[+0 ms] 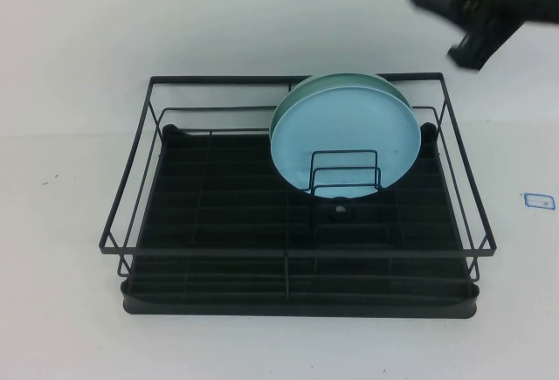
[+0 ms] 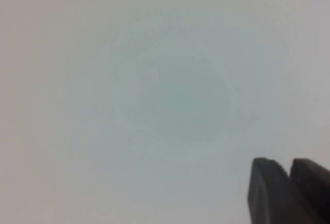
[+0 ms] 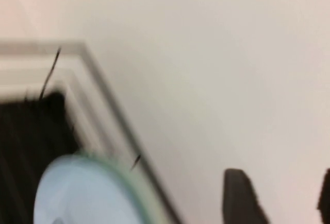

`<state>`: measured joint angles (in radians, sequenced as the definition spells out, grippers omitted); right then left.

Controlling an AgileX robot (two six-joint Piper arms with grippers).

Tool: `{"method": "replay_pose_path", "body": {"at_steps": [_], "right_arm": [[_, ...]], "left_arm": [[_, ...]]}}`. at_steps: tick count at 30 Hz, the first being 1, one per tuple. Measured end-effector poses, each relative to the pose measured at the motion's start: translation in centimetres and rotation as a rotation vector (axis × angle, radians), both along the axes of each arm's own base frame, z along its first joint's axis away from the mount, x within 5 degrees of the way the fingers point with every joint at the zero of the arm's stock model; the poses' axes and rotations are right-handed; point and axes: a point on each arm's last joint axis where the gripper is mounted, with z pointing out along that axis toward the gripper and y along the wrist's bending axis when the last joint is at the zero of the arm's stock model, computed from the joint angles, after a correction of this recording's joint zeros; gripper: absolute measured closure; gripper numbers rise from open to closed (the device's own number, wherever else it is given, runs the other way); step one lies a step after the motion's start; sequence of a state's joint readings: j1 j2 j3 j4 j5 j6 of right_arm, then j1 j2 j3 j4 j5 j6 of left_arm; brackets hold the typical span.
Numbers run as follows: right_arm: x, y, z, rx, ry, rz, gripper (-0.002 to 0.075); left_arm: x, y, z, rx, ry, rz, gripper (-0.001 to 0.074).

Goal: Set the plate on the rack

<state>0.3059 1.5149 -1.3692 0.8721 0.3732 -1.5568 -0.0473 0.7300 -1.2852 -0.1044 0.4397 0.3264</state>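
The sky-blue plate point(image 1: 345, 135) stands on edge in the small wire holder point(image 1: 345, 175) of the black wire rack point(image 1: 288, 258), leaning back. A pale mint-green plate point(image 1: 349, 80) stands right behind it, only its rim showing. My right gripper point(image 1: 445, 26) hovers open and empty beyond the rack's far right corner, apart from both plates. In the right wrist view the gripper point(image 3: 278, 183) is in front of the bare white wall, with the blue plate point(image 3: 82, 193) and the rack's tray point(image 3: 26, 141) off to one side. My left gripper point(image 2: 286, 165) is shut over bare table and out of the high view.
A small blue-outlined sticker point(image 1: 539, 200) lies on the white table to the right of the rack. The rack's left half holds no dishes. White table lies in front of and beside the rack, with a white wall behind it.
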Motion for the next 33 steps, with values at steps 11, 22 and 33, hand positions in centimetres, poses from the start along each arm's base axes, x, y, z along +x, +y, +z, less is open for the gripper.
{"method": "replay_pose_path", "body": {"at_steps": [11, 22, 33], "right_arm": [[-11.8, -2.8, 10.3, 0.225, -0.167, 0.067, 0.0713], [-21.9, -5.9, 14.7, 0.296, -0.357, 0.097, 0.0726], [-26.9, -9.4, 10.1, 0.373, -0.476, -0.103, 0.0727]], "left_arm": [[-3.9, 1.9, -4.6, -0.272, 0.218, 0.171, 0.0734], [0.0, 1.4, -17.5, -0.506, 0.296, 0.137, 0.0734], [2.4, 0.7, -28.4, -0.518, 0.513, 0.126, 0.0734]]}}
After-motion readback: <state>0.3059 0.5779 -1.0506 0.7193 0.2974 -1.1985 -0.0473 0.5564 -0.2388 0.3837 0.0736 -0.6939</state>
